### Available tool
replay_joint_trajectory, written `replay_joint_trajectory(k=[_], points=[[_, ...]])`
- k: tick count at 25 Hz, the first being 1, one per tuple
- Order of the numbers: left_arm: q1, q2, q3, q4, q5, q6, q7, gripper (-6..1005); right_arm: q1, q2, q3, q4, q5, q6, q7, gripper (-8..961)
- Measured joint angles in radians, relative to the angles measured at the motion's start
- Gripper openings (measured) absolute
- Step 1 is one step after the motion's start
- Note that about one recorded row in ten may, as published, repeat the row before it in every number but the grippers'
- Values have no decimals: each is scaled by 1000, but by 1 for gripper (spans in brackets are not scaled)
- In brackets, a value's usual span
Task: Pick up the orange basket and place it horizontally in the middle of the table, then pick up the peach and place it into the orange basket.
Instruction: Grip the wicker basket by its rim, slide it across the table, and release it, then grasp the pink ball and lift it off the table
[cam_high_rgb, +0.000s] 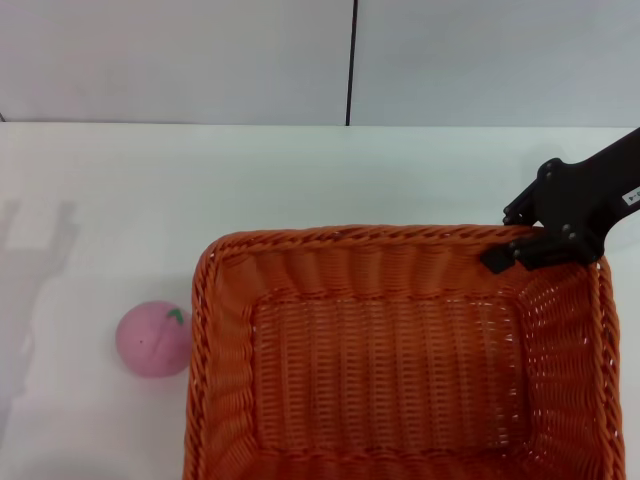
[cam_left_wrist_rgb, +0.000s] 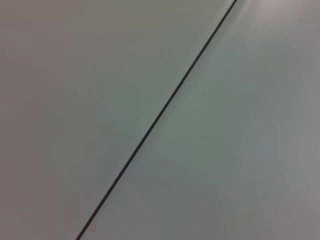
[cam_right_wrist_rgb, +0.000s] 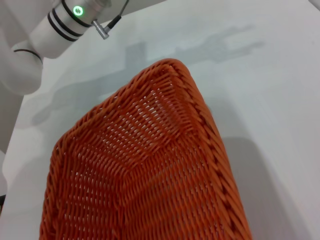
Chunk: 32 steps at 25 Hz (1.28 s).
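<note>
The orange basket (cam_high_rgb: 400, 360) fills the lower middle and right of the head view, open side up, with its near edge cut off by the frame. My right gripper (cam_high_rgb: 500, 240) reaches in from the right and is shut on the braided rim at the basket's far right corner. The right wrist view looks down along the basket (cam_right_wrist_rgb: 150, 170), with a broad shadow beside it on the table. The pink peach (cam_high_rgb: 152, 338) sits on the white table (cam_high_rgb: 300, 180), just left of the basket and apart from it. My left gripper is out of view.
A white arm segment with a green ring light (cam_right_wrist_rgb: 60, 20) shows beyond the basket in the right wrist view. The left wrist view holds only a pale wall with a dark seam (cam_left_wrist_rgb: 160, 115). The table's far edge meets the wall (cam_high_rgb: 200, 60).
</note>
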Motion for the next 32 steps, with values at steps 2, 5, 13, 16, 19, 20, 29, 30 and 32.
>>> replay_joint_trajectory(k=[2,5,13,16,19,20,29,30,32], points=[[0,0,0,-3,1,0,0,787,1,0,-1,5,-3,4,0,183],[0,0,0,-8,2,0,-1,786,4,0,7,5,-3,16,3,185],[9,1,2,-10,3,-9,-1,783,12,-5,81,-1,12,55,-4,295],[15,2,2,-11,3,-13,-2,781,-2,-6,141,-7,48,83,-25,348],[17,4,14,-3,4,-21,-11,780,-45,-5,232,-8,132,118,-61,349],[16,9,49,23,6,-38,-17,780,-97,3,291,-8,230,157,-81,349],[-13,18,260,278,7,-116,-161,776,-407,114,379,26,752,293,-255,350],[-16,19,313,330,7,-111,-185,776,-460,128,384,63,858,294,-316,350],[-17,19,350,358,7,-108,-188,775,-506,134,400,126,946,298,-356,350]])
